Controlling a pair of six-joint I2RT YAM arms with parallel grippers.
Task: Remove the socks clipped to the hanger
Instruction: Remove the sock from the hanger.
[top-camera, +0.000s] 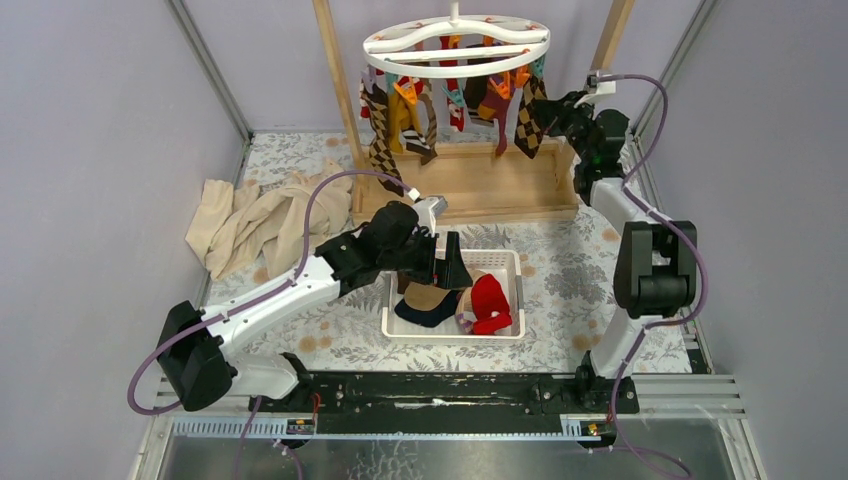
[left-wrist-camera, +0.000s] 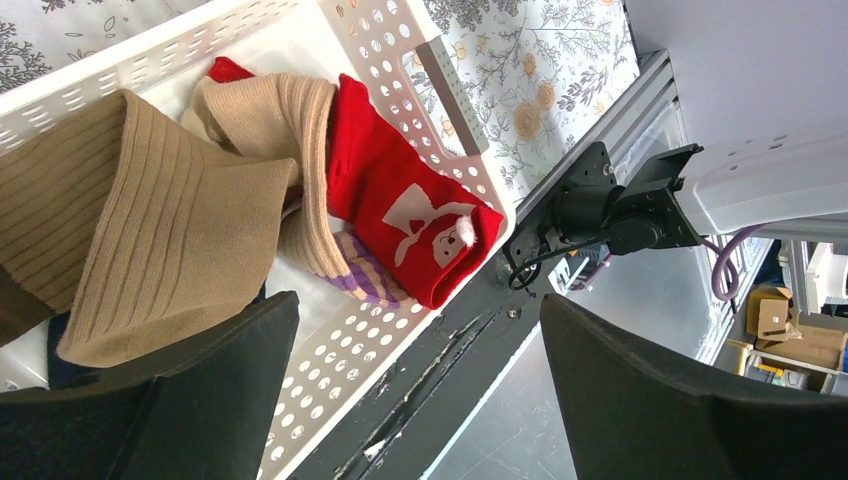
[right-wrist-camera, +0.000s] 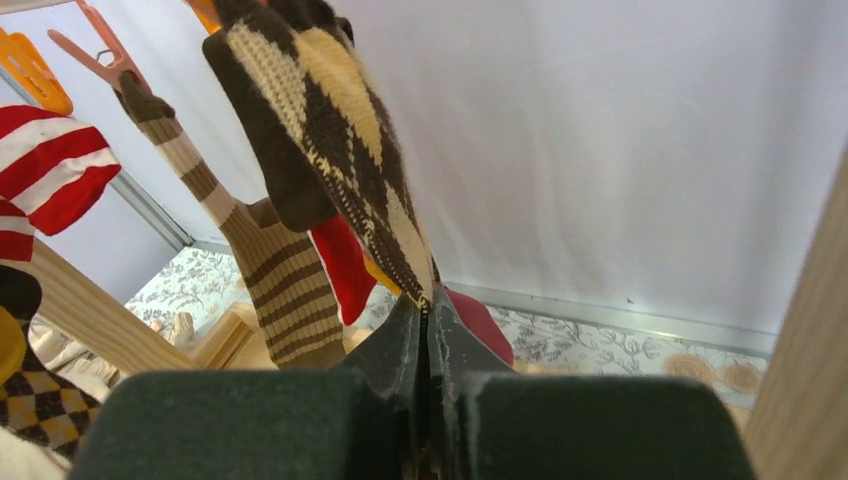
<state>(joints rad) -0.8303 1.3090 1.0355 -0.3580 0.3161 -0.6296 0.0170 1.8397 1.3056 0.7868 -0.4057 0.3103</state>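
Observation:
The hanger, a white ring with orange clips, hangs at the back with several socks clipped under it. My right gripper is at its right side, shut on the middle of a brown argyle sock that is still hanging from above; the jaws pinch its edge. A brown-striped sock and a red-and-white one hang to its left. My left gripper is open over the white basket, holding nothing. In the basket lie a red Santa sock and a tan ribbed sock.
A wooden rack frame with upright posts carries the hanger. A large beige cloth lies crumpled at the left. The basket's perforated wall is just under my left fingers. Enclosure walls stand close on both sides.

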